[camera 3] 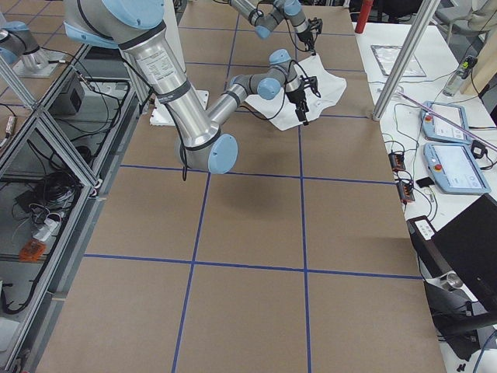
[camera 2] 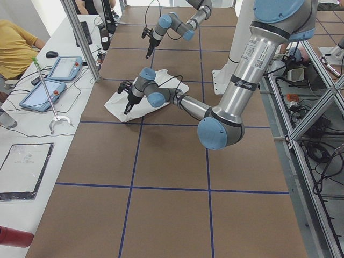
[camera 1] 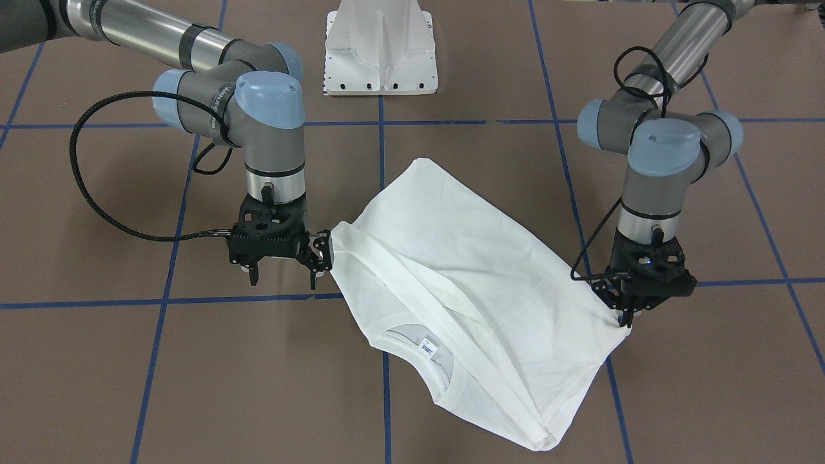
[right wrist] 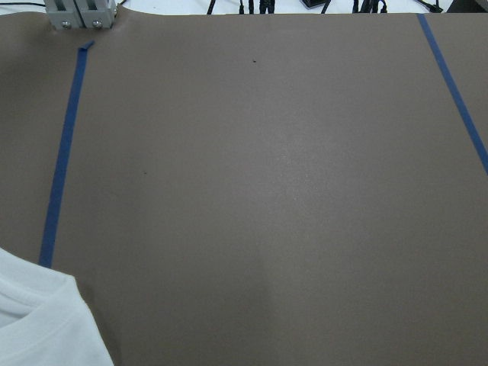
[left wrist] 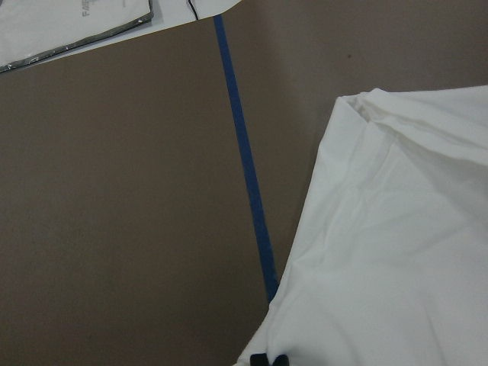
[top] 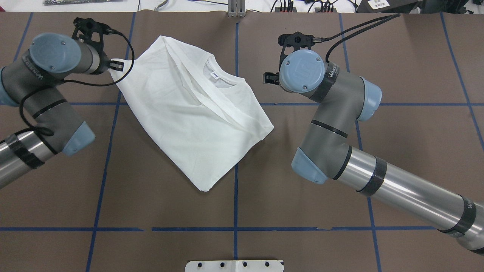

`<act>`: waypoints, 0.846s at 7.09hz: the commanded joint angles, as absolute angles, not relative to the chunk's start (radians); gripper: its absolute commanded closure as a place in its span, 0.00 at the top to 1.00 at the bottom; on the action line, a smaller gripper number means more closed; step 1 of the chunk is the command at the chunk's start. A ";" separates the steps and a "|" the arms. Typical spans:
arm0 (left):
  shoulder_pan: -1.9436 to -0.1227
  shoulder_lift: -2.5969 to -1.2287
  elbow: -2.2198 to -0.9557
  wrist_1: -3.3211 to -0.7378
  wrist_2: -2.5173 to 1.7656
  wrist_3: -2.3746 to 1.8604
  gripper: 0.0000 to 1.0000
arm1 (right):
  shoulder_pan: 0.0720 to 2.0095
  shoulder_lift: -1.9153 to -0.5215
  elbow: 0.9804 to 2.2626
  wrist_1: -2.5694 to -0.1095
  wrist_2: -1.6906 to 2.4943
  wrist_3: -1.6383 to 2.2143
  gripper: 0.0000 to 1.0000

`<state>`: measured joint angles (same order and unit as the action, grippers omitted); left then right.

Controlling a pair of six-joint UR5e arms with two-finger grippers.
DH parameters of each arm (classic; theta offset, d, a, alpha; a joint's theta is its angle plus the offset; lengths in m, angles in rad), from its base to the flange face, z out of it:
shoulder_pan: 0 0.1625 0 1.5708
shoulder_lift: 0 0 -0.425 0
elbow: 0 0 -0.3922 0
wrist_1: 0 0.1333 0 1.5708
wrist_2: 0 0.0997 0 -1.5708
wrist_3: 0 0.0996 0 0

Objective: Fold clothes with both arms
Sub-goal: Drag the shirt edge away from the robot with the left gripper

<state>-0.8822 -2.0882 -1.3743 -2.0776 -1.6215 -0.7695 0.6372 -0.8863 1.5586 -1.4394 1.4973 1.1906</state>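
The white T-shirt lies partly folded on the brown table, with its ribbed collar and small neck tag facing up. No black text shows on the shirt's cloth. My left gripper is shut on a corner of the shirt a little above the table. It also shows in the overhead view, and the left wrist view shows the shirt under its fingertips. My right gripper is open and empty, just beside the opposite edge of the shirt. In the overhead view it stands slightly apart from the shirt.
The white pedestal mount stands at the robot's side of the table. Blue tape lines cross the brown surface. Tablets and a seated person are on a side bench beyond the far edge.
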 commanded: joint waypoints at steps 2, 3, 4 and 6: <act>-0.948 -2.417 -0.864 -2.305 -1.627 -0.697 0.00 | 0.632 -0.882 1.562 -1.439 1.499 1.192 1.00; -0.962 -2.413 -0.871 -2.345 -1.670 -0.696 0.61 | 0.626 -0.876 1.560 -1.439 1.499 1.192 1.00; -0.991 -2.378 -0.931 -2.385 -1.784 -0.660 1.00 | 0.617 -0.861 1.552 -1.439 1.497 1.199 1.00; -0.999 -2.242 -1.118 -2.384 -1.876 -0.660 1.00 | 0.608 -0.781 1.393 -1.277 1.497 1.410 1.00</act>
